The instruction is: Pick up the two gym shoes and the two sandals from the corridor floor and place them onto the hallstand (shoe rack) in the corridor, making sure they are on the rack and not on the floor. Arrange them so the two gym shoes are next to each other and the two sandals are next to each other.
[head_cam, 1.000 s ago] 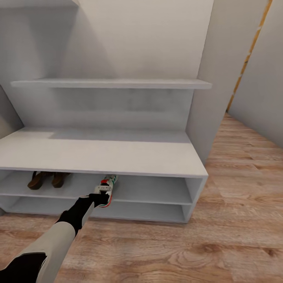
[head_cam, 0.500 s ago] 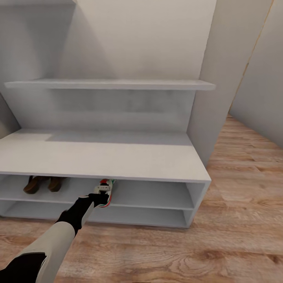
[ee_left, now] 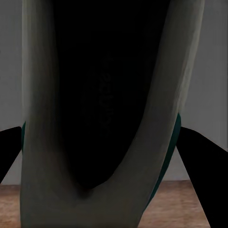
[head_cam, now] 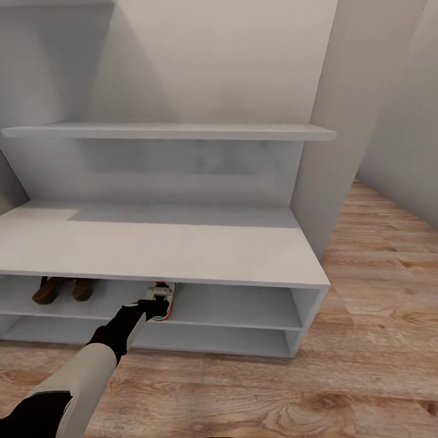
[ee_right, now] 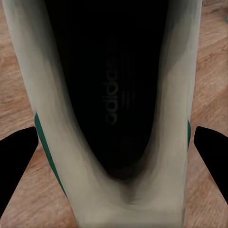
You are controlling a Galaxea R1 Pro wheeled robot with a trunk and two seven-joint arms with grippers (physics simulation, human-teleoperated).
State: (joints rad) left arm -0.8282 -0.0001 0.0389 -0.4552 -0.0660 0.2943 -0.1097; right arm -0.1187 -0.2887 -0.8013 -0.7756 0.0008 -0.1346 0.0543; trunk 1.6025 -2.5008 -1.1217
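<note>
The pale grey hallstand point(head_cam: 182, 246) stands ahead against the wall. The two brown sandals point(head_cam: 61, 289) sit side by side at the left of its upper open shelf. My left gripper point(head_cam: 156, 303) reaches into that same shelf, shut on a white gym shoe point(head_cam: 164, 294) with green stripes and a red heel. Up close, this gym shoe point(ee_left: 114, 95) sits between the black fingers point(ee_left: 8, 152), with the grey shelf behind it. My right gripper point(ee_right: 114, 156) is shut on the other gym shoe point(ee_right: 114, 95), held over the corridor floor point(ee_right: 213, 71).
A floating shelf point(head_cam: 170, 131) hangs above the bench top. The lower open shelf point(head_cam: 201, 340) holds nothing. A grey wall panel point(head_cam: 328, 152) borders the hallstand on the right, and open wood floor point(head_cam: 377, 316) lies to the right and in front.
The camera has moved, so the hallstand looks a little larger and shifted. The gym shoe in my left gripper now shows further under the bench top.
</note>
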